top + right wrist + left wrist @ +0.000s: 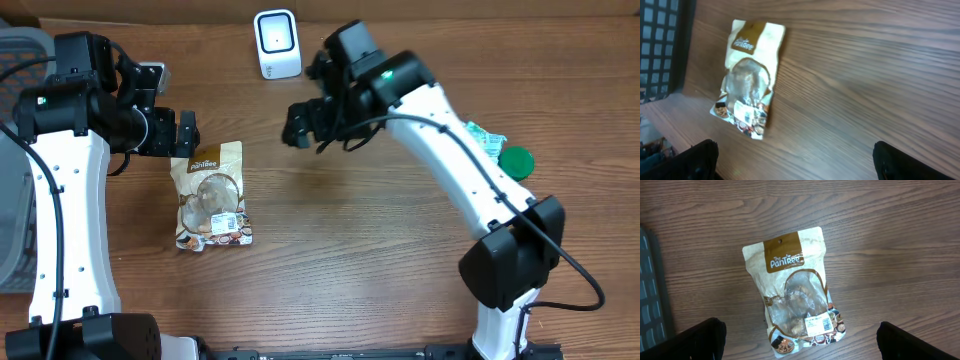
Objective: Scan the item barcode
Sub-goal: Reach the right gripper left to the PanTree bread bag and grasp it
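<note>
The item is a brown and clear snack pouch (210, 195) lying flat on the wooden table, brown header toward the back. A white barcode label (819, 325) sits near its lower end. My left gripper (172, 132) hovers open just behind the pouch's top edge. In the left wrist view the pouch (795, 295) lies between and ahead of the wide-apart fingers (702, 339). My right gripper (303, 124) hangs open above bare table to the pouch's right, holding nothing. Its wrist view shows the pouch (750, 75) far off at upper left. The white scanner (277, 43) stands at the back centre.
A grey mesh basket (15, 150) fills the left edge, close to the left arm and the pouch. A green round lid (516, 161) and a small packet (485, 137) lie at the right, behind the right arm's forearm.
</note>
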